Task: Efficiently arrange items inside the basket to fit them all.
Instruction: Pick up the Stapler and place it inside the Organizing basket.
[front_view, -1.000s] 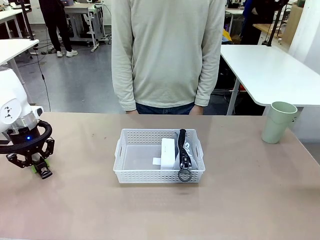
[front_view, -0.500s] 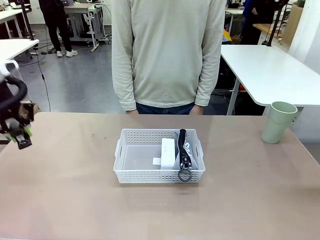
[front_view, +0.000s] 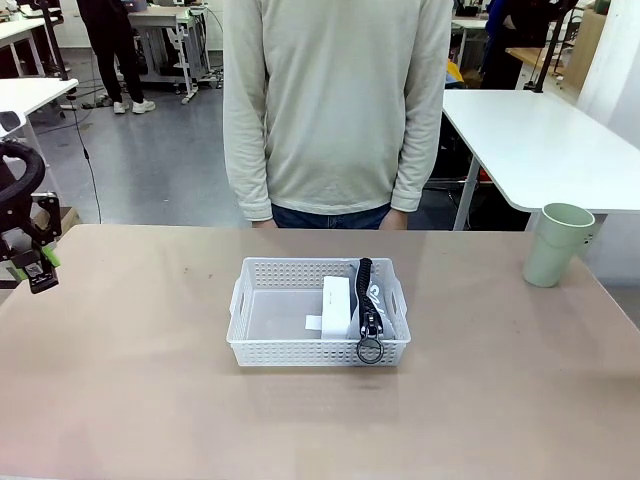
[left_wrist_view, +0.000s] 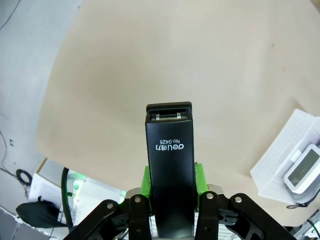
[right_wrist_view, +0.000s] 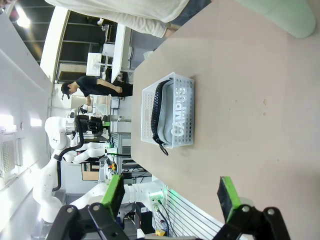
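Observation:
The white basket (front_view: 250, 310) sits mid-table, holding a white rounded box (front_view: 336, 304) and, upright along its right wall, the grey "CAMPUS" pouch (front_view: 372, 298). My left gripper (front_view: 38, 270) hangs above the table's far left edge, shut on the small black stapler (left_wrist_view: 170, 160), held between my green-padded fingers in the left wrist view. The pale green cup (front_view: 556, 244) stands at the table's right edge, outside the basket. In the right wrist view my right gripper (right_wrist_view: 172, 195) is open above the table's right side, with basket (right_wrist_view: 185, 122), pouch (right_wrist_view: 170, 112) and cup (right_wrist_view: 292, 17) ahead.
A person in a light sweater (front_view: 335, 110) stands at the far side, arms down. The basket's left half (front_view: 275, 312) holds nothing. Bare tabletop (front_view: 130, 380) surrounds the basket. In the left wrist view the basket corner (left_wrist_view: 280, 167) lies at the right.
My left gripper, low over the table's left side a second ago, has lifted and swung out to the left edge with the stapler. Nothing else has moved.

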